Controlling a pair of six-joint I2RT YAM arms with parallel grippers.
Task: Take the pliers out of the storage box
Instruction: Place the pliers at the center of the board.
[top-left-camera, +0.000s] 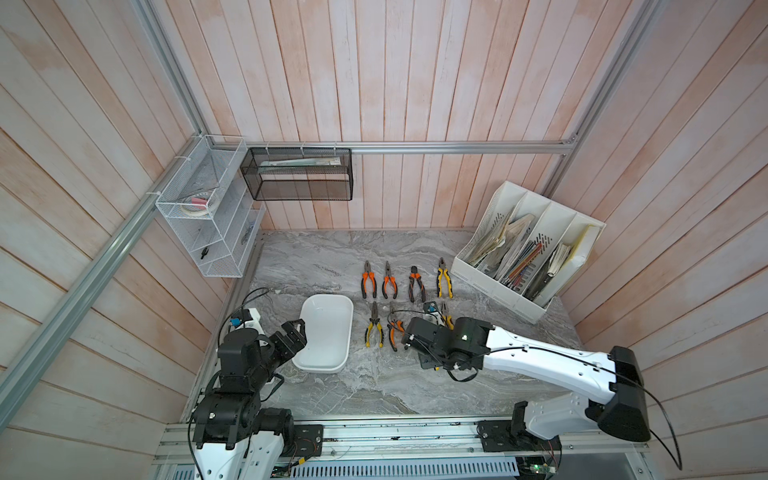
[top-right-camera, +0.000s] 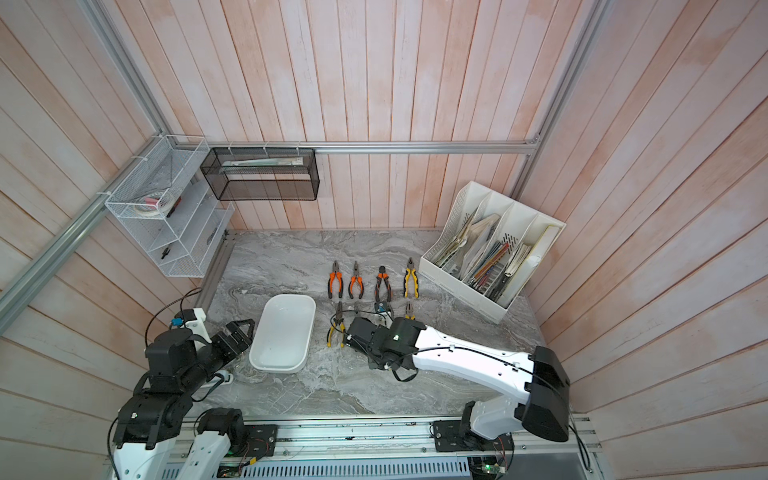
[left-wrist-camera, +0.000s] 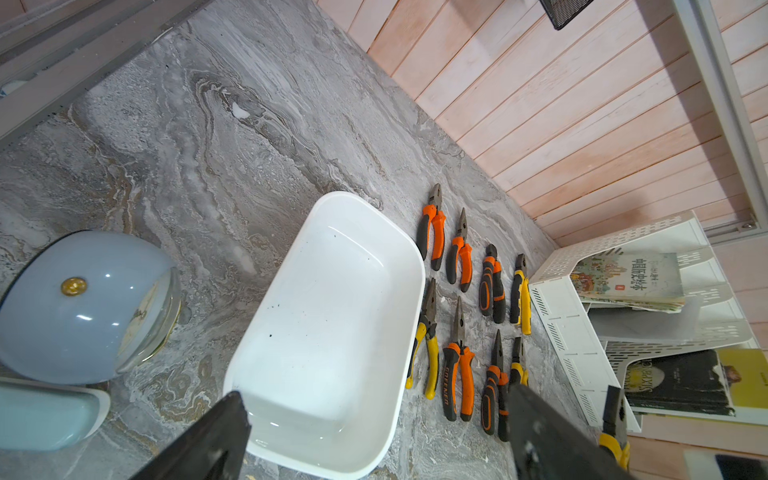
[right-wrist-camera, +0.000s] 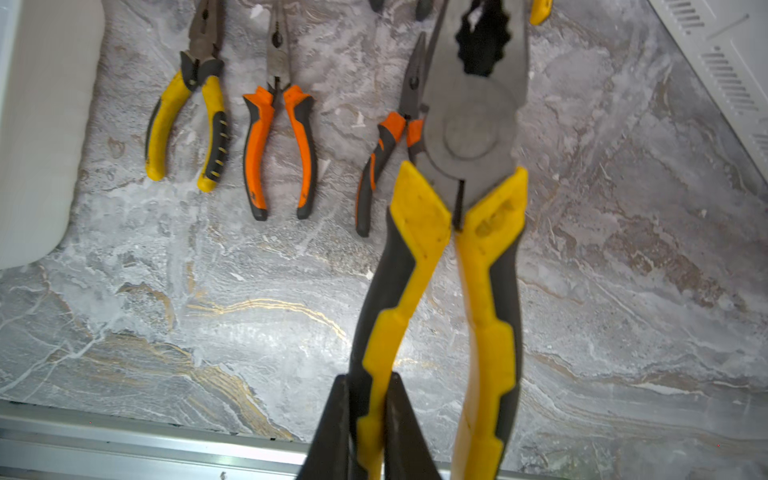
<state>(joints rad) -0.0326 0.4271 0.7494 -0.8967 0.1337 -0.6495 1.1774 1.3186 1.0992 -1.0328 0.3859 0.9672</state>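
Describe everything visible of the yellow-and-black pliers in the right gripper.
The held pliers have a dull grey metal head with a round pivot and a toothed oval gap, plus two spread yellow-and-black handles. The right gripper is shut on one handle only; the other is free. They seem raised over the marble table, overlapping an orange-handled pair lying there; contact with the table cannot be told.

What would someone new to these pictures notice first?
Eight pliers with orange or yellow handles lie in two neat rows on the marble table beside the empty white tub. The right claw is shut on one handle of a ninth, yellow-handled pair, held above the table.
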